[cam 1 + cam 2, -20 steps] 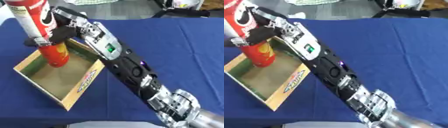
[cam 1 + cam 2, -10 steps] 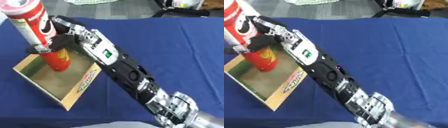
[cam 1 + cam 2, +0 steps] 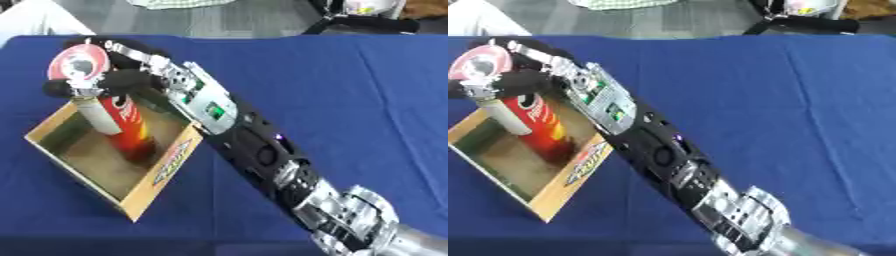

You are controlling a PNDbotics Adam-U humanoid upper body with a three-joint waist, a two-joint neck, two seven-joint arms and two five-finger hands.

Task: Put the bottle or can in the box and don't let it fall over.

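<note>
Right hand (image 3: pixel 118 80), black, fingers curled around the upper part of the tall red cylindrical can (image 3: pixel 118 122), grasping it just below its round red-and-silver top. Arm reaches diagonally from the lower right corner up to the can, passing over the box's right wall. Can stands inside the open shallow brown cardboard box (image 3: pixel 166 167), base on the box floor near the far right side; it leans slightly, top toward the upper left of the view. Whether the base sits flat cannot be told. Box lies askew on the dark blue cloth-covered worktop (image 3: pixel 350 110), at the left side, a printed label along its right wall. Left hand shows in neither view.
</note>
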